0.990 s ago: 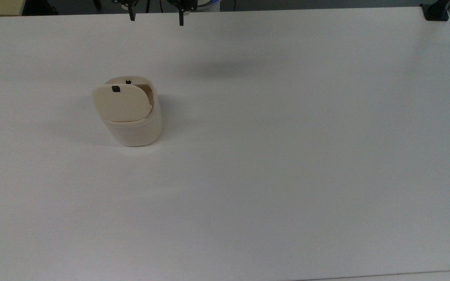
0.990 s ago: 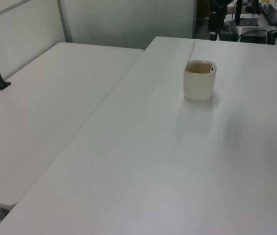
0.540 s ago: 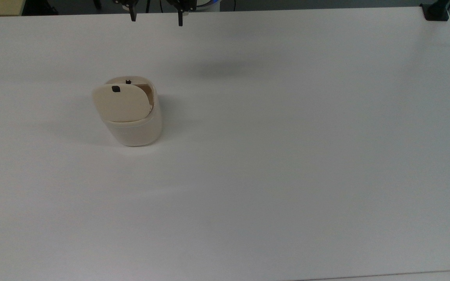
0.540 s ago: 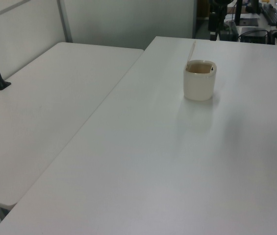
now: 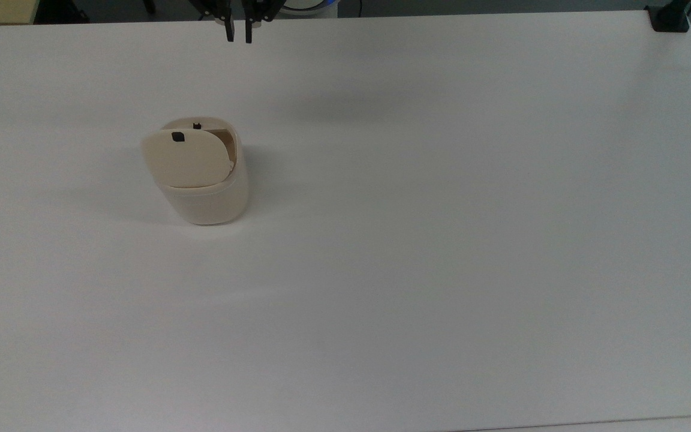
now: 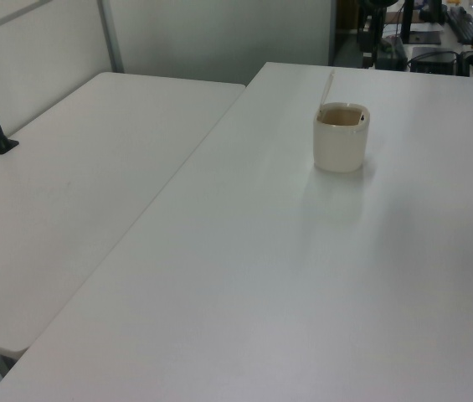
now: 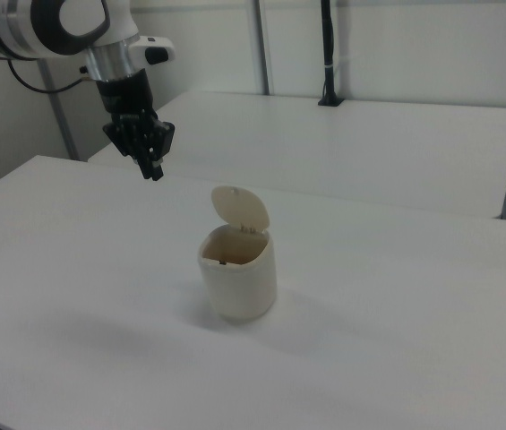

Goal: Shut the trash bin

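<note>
- White table [image 5: 441, 240] under the arm, a second white table [image 6: 77, 176] butted beside it, grey wall behind.
- Trash bin [image 5: 204, 186] [image 6: 341, 138] [image 7: 237, 278] stands upright on the table, toward the top view's left; cream body, nothing touching it.
- Lid [image 7: 241, 209] up on its hinge, standing near upright, mouth open; small black square mark [image 5: 177, 137] on the lid.
- Gripper [image 5: 239, 36] [image 7: 154, 168] hangs in the air near the table's far edge in the top view, well apart from the bin; fingers close together, narrow gap, holding nothing.
</note>
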